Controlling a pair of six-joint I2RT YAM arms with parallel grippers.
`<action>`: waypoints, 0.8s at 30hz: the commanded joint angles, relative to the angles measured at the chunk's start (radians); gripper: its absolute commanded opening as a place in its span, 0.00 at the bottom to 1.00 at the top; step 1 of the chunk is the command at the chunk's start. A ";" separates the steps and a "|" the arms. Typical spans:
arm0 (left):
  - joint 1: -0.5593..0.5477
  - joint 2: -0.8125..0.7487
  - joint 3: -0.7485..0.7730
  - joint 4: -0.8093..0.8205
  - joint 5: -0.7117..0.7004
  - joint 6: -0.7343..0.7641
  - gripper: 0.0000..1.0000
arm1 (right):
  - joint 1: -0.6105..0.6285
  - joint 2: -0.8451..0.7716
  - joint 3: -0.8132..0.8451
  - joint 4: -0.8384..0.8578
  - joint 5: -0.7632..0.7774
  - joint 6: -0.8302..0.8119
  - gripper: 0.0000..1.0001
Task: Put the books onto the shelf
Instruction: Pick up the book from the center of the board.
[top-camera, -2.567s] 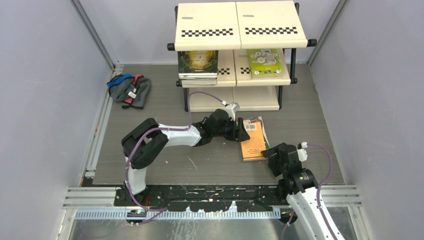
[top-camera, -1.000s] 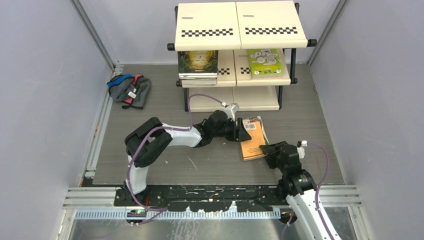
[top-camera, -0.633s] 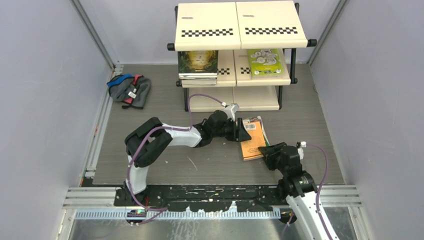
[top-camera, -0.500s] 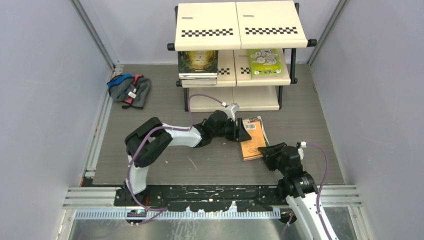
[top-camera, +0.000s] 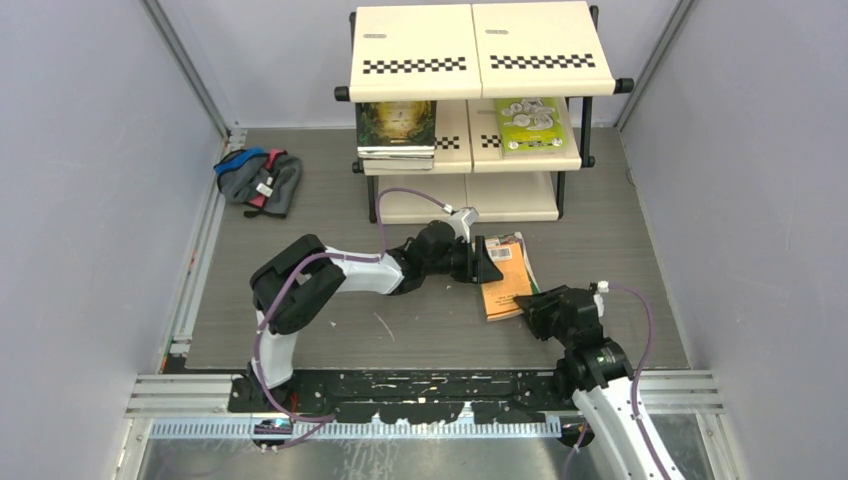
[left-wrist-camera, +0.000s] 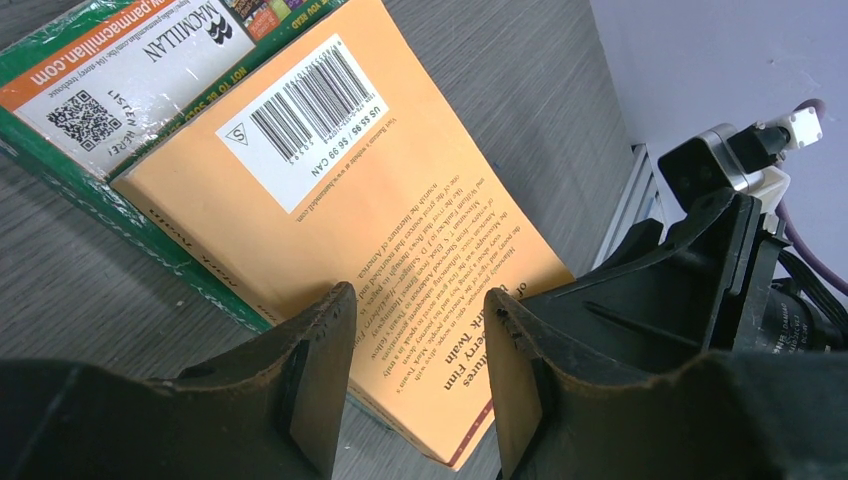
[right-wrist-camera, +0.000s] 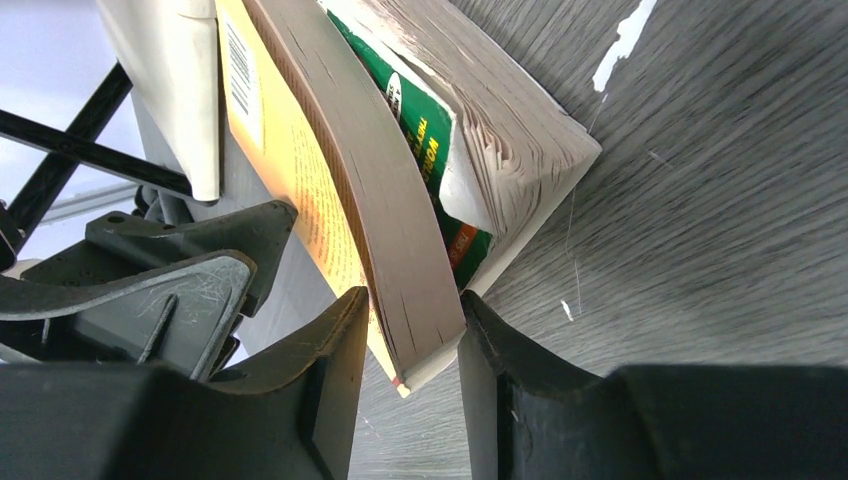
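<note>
Grey wood-grain surface (top-camera: 300, 200) at centre-right of the top view carries the orange paperback (top-camera: 505, 290) on a green book (right-wrist-camera: 420, 130); it looks light, floppy and slick, so though your right fingers (right-wrist-camera: 330, 370) pinch its bending near corner, grip deeper, while your left fingers (left-wrist-camera: 320, 380) hover parted, empty.

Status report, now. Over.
Left gripper open above orange book. Right gripper astride its near corner, grip unconfirmed. It lies on green book, neither on shelf. No obstruction seen.
</note>
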 joint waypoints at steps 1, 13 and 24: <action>-0.013 0.040 -0.022 -0.066 0.027 -0.001 0.51 | 0.010 0.020 0.046 0.142 -0.033 0.017 0.43; -0.020 0.042 -0.020 -0.063 0.033 -0.002 0.51 | 0.018 0.114 0.032 0.260 -0.039 0.017 0.43; -0.020 -0.009 -0.038 -0.087 0.001 0.010 0.51 | 0.026 0.148 0.057 0.242 -0.021 -0.026 0.08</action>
